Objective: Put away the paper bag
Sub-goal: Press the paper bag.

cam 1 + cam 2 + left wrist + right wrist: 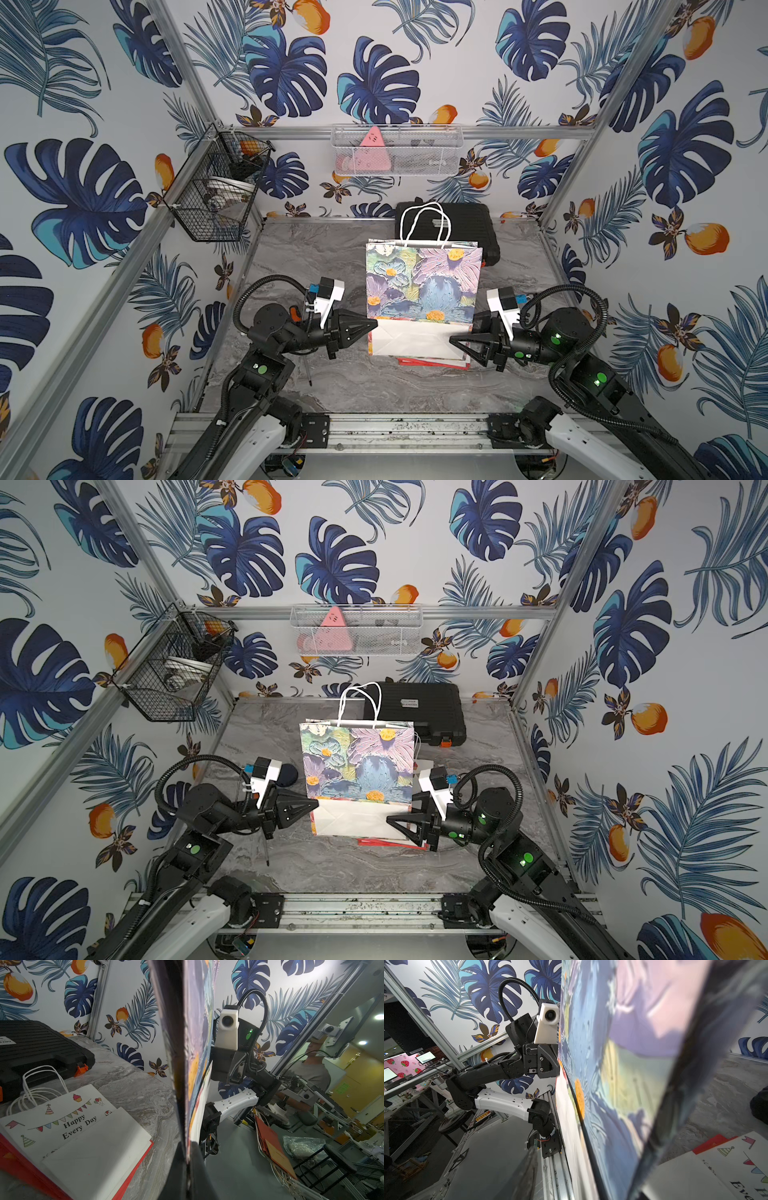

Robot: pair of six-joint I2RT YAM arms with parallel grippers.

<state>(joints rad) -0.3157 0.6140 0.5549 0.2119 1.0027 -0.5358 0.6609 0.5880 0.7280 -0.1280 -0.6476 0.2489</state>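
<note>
The left gripper [374, 322] is clamped tight on the left edge of the floral paper bag [422, 282], which is flat, with painted purple and blue flowers and white cord handles. In the left wrist view the paper's edge [197, 1043] runs straight between the closed jaws; the fingertips are in view at the bottom centre.

The right gripper [459, 345] is at the bag's opposite edge, jaws parted. In the right wrist view one finger [527, 1169] stands clear of the print. The other is only a dark blur behind the paper.

The bag is held up in front of the black hard plastic case [446, 226], print towards the top camera. Its handle loops overlap the case's outline in both top views.

Also in front of the case, a white paper bag [68, 1124] reading "Happy Every Day" lies flat on a red paper bag [25, 1169] on the grey marbled tabletop [299, 249]. From above only a red sliver shows. I cannot tell from above whether the white panel under the flowers is the held bag's folded base or the white one beneath.

- On the wall above the case: white mesh basket [397, 151] with a pink triangular thing; other contents unreadable.
- Up and left of the case: black wire basket [216, 187], contents unclear.
- Left of the case: dark rounded thing [289, 775], half hidden, not identifiable.
</note>
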